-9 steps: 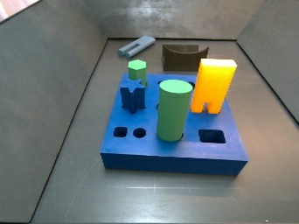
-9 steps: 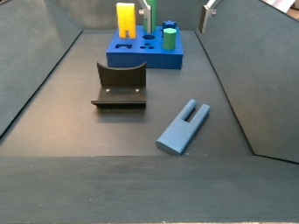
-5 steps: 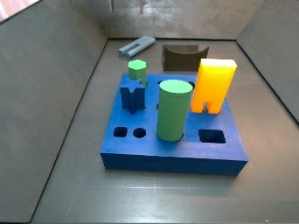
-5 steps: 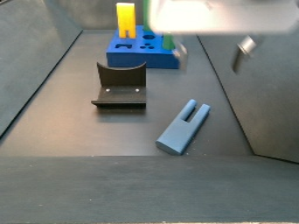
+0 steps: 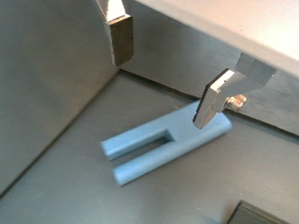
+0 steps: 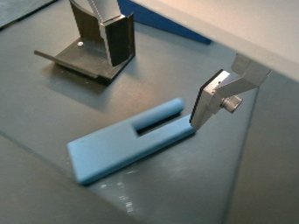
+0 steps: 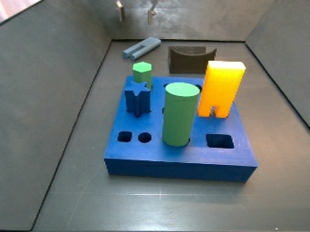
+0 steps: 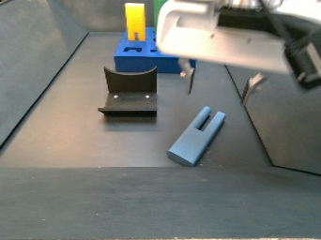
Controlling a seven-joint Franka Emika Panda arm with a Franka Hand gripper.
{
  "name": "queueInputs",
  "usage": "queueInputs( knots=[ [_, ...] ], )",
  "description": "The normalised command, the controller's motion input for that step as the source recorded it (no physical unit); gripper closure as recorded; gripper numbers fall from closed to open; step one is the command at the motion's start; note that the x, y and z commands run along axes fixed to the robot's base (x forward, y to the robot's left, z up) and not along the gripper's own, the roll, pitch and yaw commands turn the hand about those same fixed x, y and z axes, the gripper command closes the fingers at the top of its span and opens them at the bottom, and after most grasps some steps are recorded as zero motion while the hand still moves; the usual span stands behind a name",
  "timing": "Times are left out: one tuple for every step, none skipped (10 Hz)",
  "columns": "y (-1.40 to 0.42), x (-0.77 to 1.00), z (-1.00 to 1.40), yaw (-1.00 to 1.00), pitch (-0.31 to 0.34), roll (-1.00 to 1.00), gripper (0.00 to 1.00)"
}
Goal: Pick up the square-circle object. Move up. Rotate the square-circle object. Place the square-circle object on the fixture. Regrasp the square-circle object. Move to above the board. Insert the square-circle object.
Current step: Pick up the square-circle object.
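Over the previous second the gripper [image 8: 221, 80] had been brought down from near the top of the side views to a position just above the square-circle object [image 8: 196, 135]; in a side view only its fingertips [image 7: 152, 13] could be seen at the upper edge. The peg itself had not been shifted: it lay flat on the floor in the same spot, beside the fixture [image 8: 128, 91] and well apart from the board [image 7: 182, 136]. The jaws were spread wide and empty, with nothing between the fingers [image 5: 214, 99], so the pick-up was judged to be approaching but not yet begun.

In both wrist views the square-circle object [image 6: 131, 140] was seen below the open fingers, one finger appearing over its solid end in the first and close by its slotted end in the second. Its long axis ran flat along the floor, diagonally to the walls, with the forked, slotted end pointing roughly towards the board and the solid end away from it. The fingers appeared to straddle the peg across its width, though the exact alignment could not be settled from these angles.
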Motion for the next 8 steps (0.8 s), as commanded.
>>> queueInputs(
  knots=[
    [0.43,0.73,-0.41,-0.25,-0.214,-0.31,0.0],
    [0.4,0.78,-0.4,-0.25,-0.211,-0.31,0.0],
    [0.4,0.77,-0.4,-0.25,-0.206,-0.31,0.0],
    [0.42,0.7,-0.43,-0.25,-0.17,-0.3,0.0],
    [0.4,0.64,-0.44,-0.3,-0.161,-0.29,0.0],
    [0.34,0.55,-0.42,-0.37,-0.163,-0.3,0.0],
    [0.06,0.2,-0.45,-0.33,-0.2,-0.28,0.0],
    [0.0,0.0,-0.43,-0.2,-0.277,-0.25,0.0]
  ],
)
